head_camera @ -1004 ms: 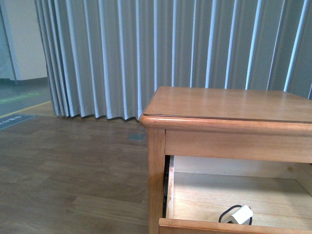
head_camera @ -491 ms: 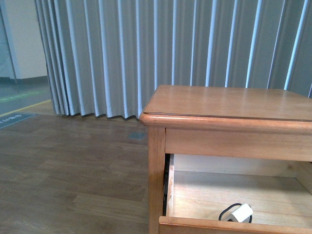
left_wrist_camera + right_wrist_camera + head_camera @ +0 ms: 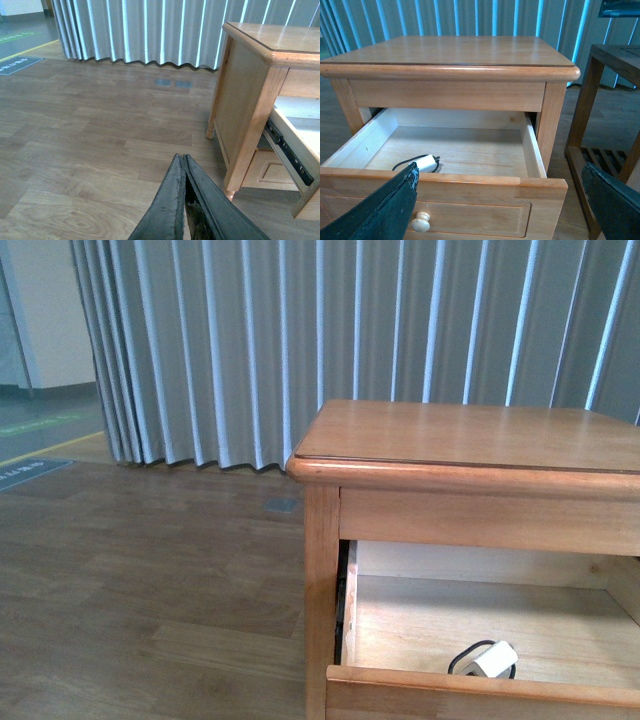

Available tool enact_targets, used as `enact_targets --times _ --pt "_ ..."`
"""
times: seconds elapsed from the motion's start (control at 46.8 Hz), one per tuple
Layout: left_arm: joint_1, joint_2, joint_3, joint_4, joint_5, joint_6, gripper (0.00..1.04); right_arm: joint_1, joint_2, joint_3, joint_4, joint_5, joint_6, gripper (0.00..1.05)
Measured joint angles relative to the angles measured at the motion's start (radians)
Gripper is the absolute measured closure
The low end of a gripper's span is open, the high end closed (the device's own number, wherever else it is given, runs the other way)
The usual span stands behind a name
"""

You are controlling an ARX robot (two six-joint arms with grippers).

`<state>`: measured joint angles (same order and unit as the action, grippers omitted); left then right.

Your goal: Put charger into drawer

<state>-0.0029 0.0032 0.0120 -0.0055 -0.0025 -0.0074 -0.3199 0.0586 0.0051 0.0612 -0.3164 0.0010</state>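
The drawer [image 3: 470, 184] stands pulled out of the wooden cabinet [image 3: 460, 435], its pale inside open from above. The charger [image 3: 422, 162] lies on the drawer floor in the left half, close behind the near front rim, with its black cable looped beside it. The right gripper [image 3: 500, 169] hangs before the drawer front, spread wide and empty. The left gripper [image 3: 182, 157] is over bare wooden floor [image 3: 90, 125] left of the cabinet, its tips pressed together on nothing. A darker table frame [image 3: 612, 55] stands just right of the cabinet.
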Motion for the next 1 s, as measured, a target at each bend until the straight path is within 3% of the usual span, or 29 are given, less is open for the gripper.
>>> enact_targets --times 0.064,0.192,0.32,0.491,0.598,0.811,1.004 --pt "0.000 0.000 0.000 0.000 0.000 0.000 1.01 0.000 0.000 0.000 0.000 0.000 0.000 0.08" --pt "0.000 0.000 0.000 0.000 0.000 0.000 0.80 0.079 0.024 0.002 -0.068 0.150 -0.133 0.08" --pt "0.000 0.000 0.000 0.000 0.000 0.000 0.60 0.161 0.191 0.023 -0.087 0.172 -0.215 0.08" --pt "0.000 0.000 0.000 0.000 0.000 0.000 0.31 0.273 0.500 0.060 0.044 0.212 -0.221 0.08" --pt "0.000 0.000 0.000 0.000 0.000 0.000 0.07 0.357 0.819 0.104 0.264 0.217 -0.193 0.08" --pt "0.000 0.000 0.000 0.000 0.000 0.001 0.06 0.384 1.253 0.252 0.463 0.202 -0.168 0.08" --pt "0.000 0.000 0.000 0.000 0.000 0.001 0.06 0.416 1.483 0.353 0.541 0.208 -0.161 0.08"
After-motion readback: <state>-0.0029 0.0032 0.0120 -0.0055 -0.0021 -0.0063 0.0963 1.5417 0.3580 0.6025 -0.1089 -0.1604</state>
